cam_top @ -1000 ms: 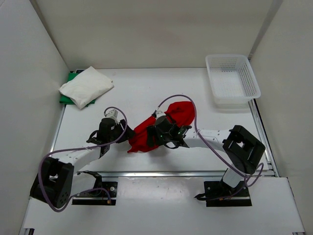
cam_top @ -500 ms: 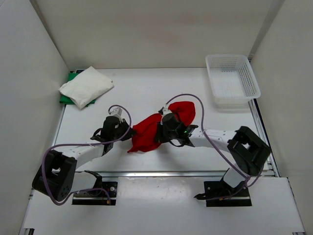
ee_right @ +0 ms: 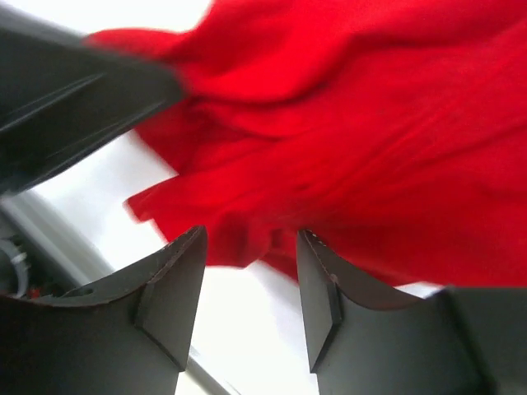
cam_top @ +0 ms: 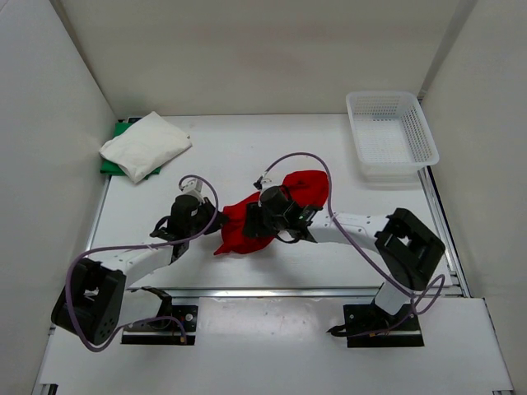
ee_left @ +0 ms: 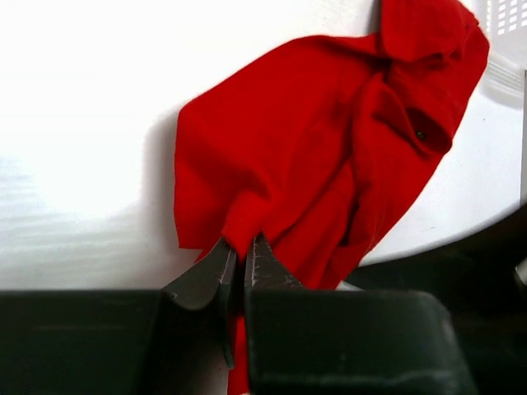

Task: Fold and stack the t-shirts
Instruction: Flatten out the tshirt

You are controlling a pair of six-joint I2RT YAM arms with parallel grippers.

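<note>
A crumpled red t-shirt lies mid-table, between the two arms. My left gripper is at its left corner. In the left wrist view the left gripper is shut on a fold of the red t-shirt, with cloth pinched between the fingertips. My right gripper hovers over the shirt's middle. In the right wrist view the right gripper is open, holds nothing, and stands just above the red t-shirt. A folded white t-shirt rests on a green one at the back left.
A white plastic basket stands at the back right corner. White walls enclose the table on the left, back and right. Purple cables loop over both arms near the shirt.
My left gripper has shut on the red t-shirt's left corner. My right gripper closed a little and shifted left over the shirt, which is now bunched more tightly.
</note>
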